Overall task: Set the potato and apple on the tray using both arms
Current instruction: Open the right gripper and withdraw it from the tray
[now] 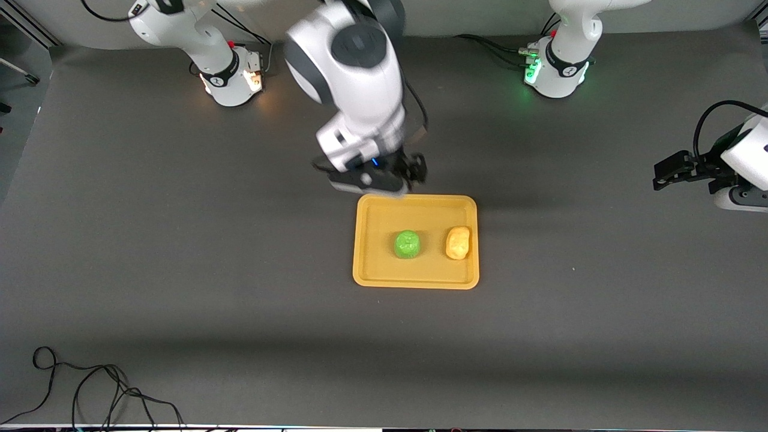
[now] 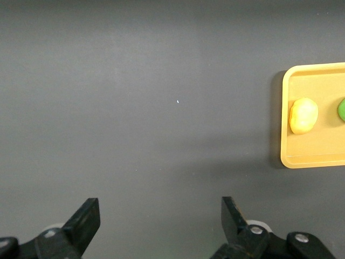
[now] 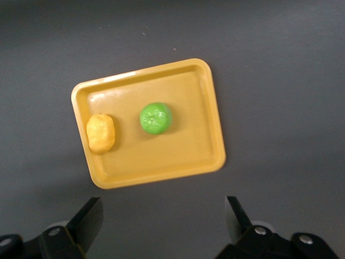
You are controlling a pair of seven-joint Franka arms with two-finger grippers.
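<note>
The yellow-orange tray [image 1: 414, 281] lies in the middle of the table. The green apple [image 1: 408, 245] and the yellow-tan potato [image 1: 458, 242] rest on it side by side, the potato toward the left arm's end. My right gripper [image 1: 384, 180] hangs open and empty over the tray's rim nearest the robots' bases. Its wrist view shows the tray [image 3: 161, 168], apple [image 3: 156, 118] and potato [image 3: 101, 133] past the open gripper [image 3: 161, 208]. My left gripper [image 1: 661, 174] is open and empty over bare table at its end. Its wrist view [image 2: 160, 206] shows the tray's end [image 2: 312, 159], potato [image 2: 303, 115] and apple's edge [image 2: 341, 109].
The table is a dark grey mat. The two arm bases [image 1: 234, 75] [image 1: 558, 69] stand along the edge by the robots. A loose black cable [image 1: 90, 390] lies at the corner nearest the front camera at the right arm's end.
</note>
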